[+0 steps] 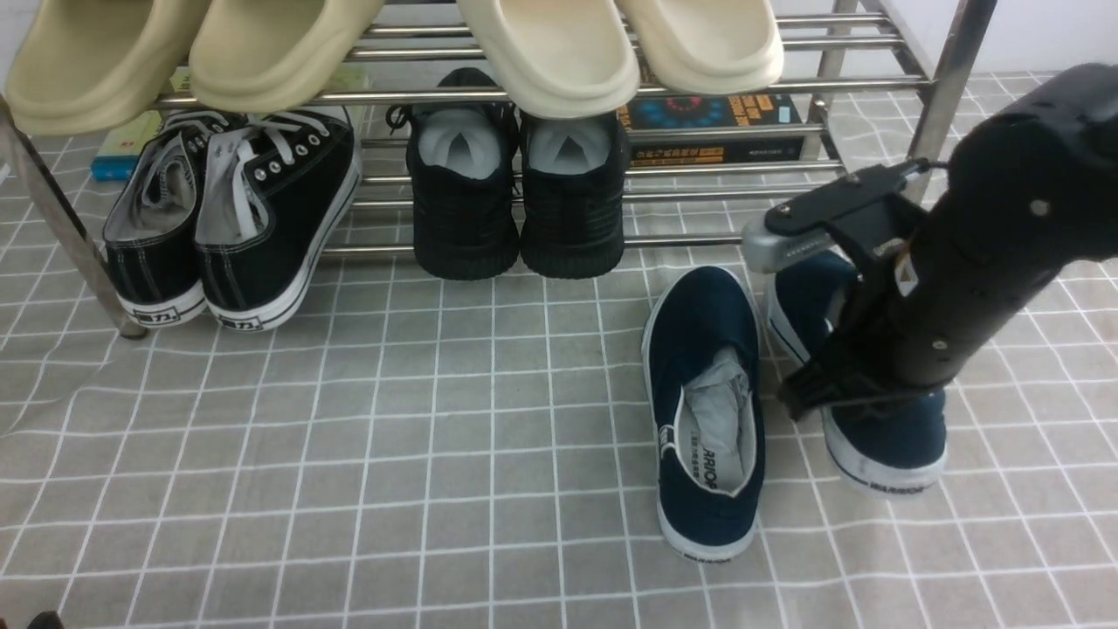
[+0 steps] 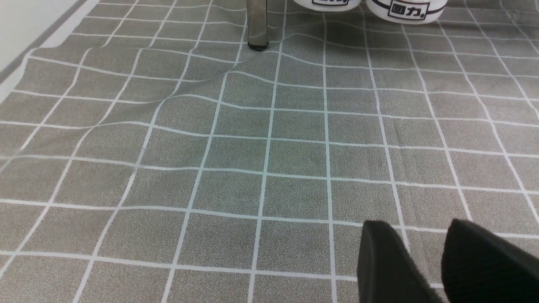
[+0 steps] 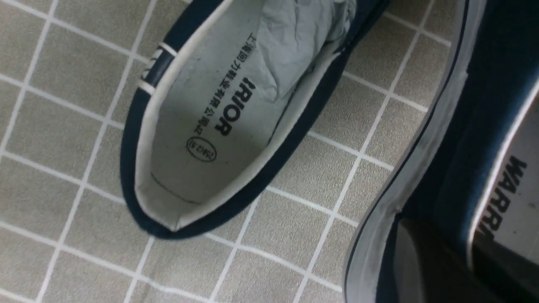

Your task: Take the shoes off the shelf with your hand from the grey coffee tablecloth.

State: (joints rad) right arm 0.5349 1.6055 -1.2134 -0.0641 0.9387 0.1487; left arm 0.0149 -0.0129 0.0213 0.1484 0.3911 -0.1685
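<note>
From where I stand, the right tool (image 3: 446, 256) is pressed onto the side wall of 1 navy-blue slip-on sneaker (image 1: 891, 437), with the fabric pinched between its fingers. The black arm (image 1: 943, 262) covers much of that shoe, and I can't tell whether its sole fully rests on the grey coffee tablecloth (image 1: 419, 489). Just left of the right tool, the other navy-blue slip-on sneaker (image 1: 707, 332) lies upright on the cloth, with crumpled paper (image 1: 718, 397) inside, its toe toward the metal shoe rack (image 1: 681, 242).

The rack stands beyond the right tool, stretching off to its left. On its lower tier, 2 black knit shoes (image 1: 572, 210) sit ahead and to the left of the right tool, and 2 black lace-up sneakers (image 1: 271, 210) are well farther left. The upper tier carries 4 pale clogs (image 1: 559, 52). Books (image 1: 716, 131) show behind the rails, beyond the right tool.

The left tool (image 2: 417, 240) has its fingers spread with nothing between them, over the tablecloth, well apart from the navy pair.
</note>
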